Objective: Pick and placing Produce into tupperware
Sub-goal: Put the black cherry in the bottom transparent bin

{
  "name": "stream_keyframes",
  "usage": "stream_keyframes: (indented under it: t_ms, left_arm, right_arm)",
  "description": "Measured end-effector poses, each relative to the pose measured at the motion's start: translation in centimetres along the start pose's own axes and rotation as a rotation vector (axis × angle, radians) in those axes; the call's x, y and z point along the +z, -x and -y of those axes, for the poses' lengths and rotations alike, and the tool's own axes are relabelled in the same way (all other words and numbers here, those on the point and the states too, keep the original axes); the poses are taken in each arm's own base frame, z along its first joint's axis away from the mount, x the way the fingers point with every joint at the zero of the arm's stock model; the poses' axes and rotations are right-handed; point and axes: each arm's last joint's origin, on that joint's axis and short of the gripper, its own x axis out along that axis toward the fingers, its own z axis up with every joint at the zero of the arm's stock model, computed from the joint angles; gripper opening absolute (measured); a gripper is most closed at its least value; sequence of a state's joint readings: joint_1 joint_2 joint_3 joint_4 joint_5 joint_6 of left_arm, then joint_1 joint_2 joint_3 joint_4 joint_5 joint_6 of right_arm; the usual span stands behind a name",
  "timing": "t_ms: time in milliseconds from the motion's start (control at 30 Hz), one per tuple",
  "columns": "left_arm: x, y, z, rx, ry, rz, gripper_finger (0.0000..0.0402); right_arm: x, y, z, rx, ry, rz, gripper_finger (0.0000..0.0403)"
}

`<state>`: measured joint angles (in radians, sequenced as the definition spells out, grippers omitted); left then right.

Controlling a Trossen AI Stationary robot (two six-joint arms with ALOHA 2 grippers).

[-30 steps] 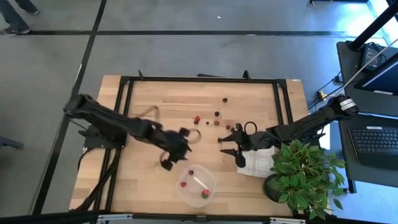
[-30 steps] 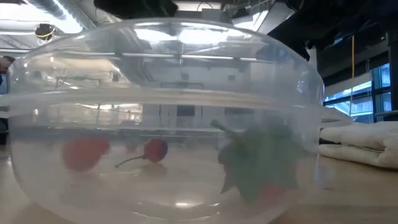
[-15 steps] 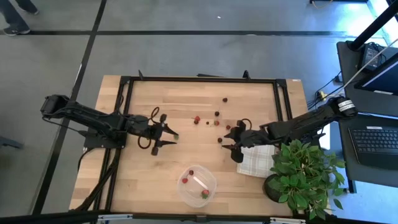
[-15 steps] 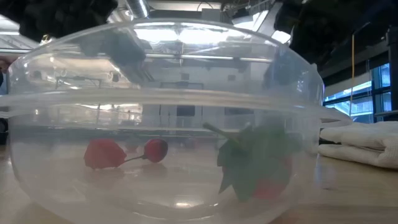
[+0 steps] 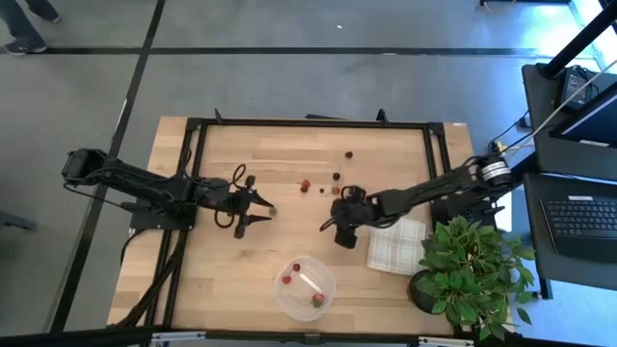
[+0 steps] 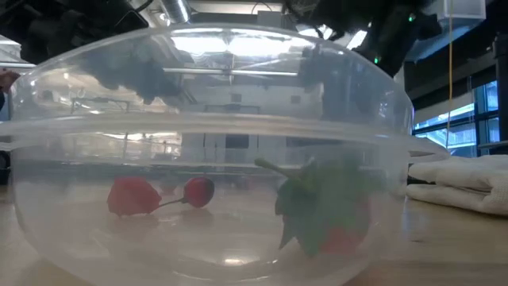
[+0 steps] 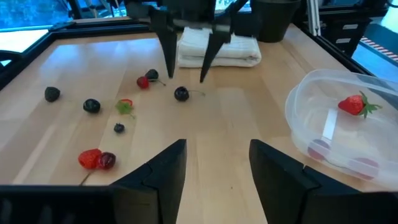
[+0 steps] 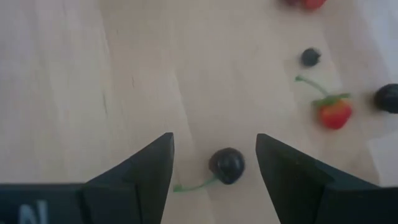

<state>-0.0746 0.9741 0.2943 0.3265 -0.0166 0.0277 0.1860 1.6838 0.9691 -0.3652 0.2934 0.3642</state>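
Note:
The clear round tupperware (image 5: 304, 286) stands near the table's near edge and fills the low view (image 6: 206, 151). It holds two strawberries and a red cherry (image 6: 198, 191). Loose produce lies at mid-table (image 5: 335, 176). My right gripper (image 5: 333, 228) is open and points down, with its fingers on either side of a dark cherry (image 8: 227, 165) without touching it; the left wrist view shows the same cherry (image 7: 181, 94). My left gripper (image 5: 262, 212) is open and hovers left of the loose berries, touching nothing.
A folded checked cloth (image 5: 395, 246) lies right of my right gripper, and a leafy potted plant (image 5: 468, 255) stands at the near right corner. Red and dark berries (image 7: 91, 106) are scattered toward the far side. A black frame (image 5: 308, 123) rims the table.
My left gripper has drawn back from beside the tupperware toward the table's left and then held still. My right gripper has moved toward the table's left, off the cloth's edge and over the dark cherry. Inside the tupperware a red piece has shifted a little and come to rest.

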Motion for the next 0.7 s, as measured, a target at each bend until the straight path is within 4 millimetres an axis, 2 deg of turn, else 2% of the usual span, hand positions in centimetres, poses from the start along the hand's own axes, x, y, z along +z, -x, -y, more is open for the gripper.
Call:
stream_keyframes:
  t_ms: [200, 700]
  left_arm:
    - [0.0, 0.0, 0.1, -0.016, -0.002, -0.003, 0.0169]
    - [0.0, 0.0, 0.4, -0.03, -0.015, -0.003, 0.0169]
  right_arm:
    - [-0.6, -2.0, -0.4, -0.02, -0.043, -0.05, 0.0229]
    - [-0.9, -2.1, 0.2, -0.07, -0.057, -0.08, 0.0229]
